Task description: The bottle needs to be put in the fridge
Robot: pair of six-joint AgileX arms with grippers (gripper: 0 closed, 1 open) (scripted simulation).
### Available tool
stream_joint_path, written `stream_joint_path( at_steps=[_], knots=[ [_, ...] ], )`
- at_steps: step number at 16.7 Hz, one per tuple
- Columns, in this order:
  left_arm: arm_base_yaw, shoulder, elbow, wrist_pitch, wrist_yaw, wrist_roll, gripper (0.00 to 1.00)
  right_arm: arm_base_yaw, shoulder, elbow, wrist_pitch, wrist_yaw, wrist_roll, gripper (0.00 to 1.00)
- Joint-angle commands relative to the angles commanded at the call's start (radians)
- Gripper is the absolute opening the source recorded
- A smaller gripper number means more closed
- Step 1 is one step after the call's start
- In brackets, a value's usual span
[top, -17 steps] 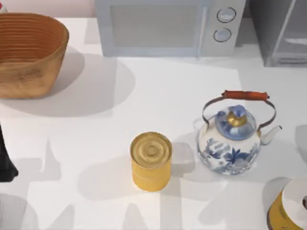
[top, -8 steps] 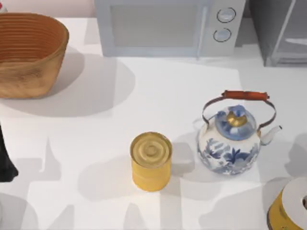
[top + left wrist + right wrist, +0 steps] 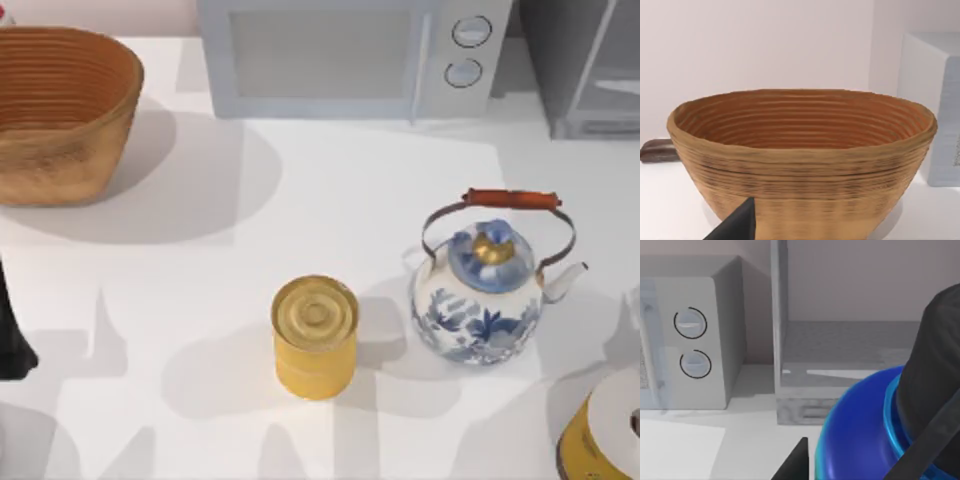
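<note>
Right gripper [image 3: 860, 460]: closed on the blue bottle [image 3: 860, 435], held just before the open fridge [image 3: 850, 355]; microwave [image 3: 690, 340] beside it. Left arm [image 3: 12, 330]: parked at table's left edge; finger state cannot be told.

Matte black arm parts with plain, unmarked surfaces

At the left edge of the top view, the left arm [image 3: 12, 335] is a dark, nearly black shape, narrow above and widening below. In the left wrist view, the left gripper's fingertip [image 3: 737, 226] is a charcoal wedge ending in a sharp point. In the right wrist view, the right gripper's fingertip [image 3: 794, 463] is a similar black angular wedge, beside a broad black rounded part crossed by a thin dark-grey diagonal bar.
</note>
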Motion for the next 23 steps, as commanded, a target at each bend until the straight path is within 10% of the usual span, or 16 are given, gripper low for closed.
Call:
stream_joint_path(
  at_steps=[11, 23],
  knots=[
    [0.000, 0.000, 0.000, 0.000, 0.000, 0.000, 1.00, -0.079, 0.222, 0.136, 0.151, 0.005, 0.000, 0.01],
    [0.000, 0.000, 0.000, 0.000, 0.000, 0.000, 1.00, -0.189, 1.447, 0.680, 0.776, -0.183, 0.011, 0.01]
  ],
)
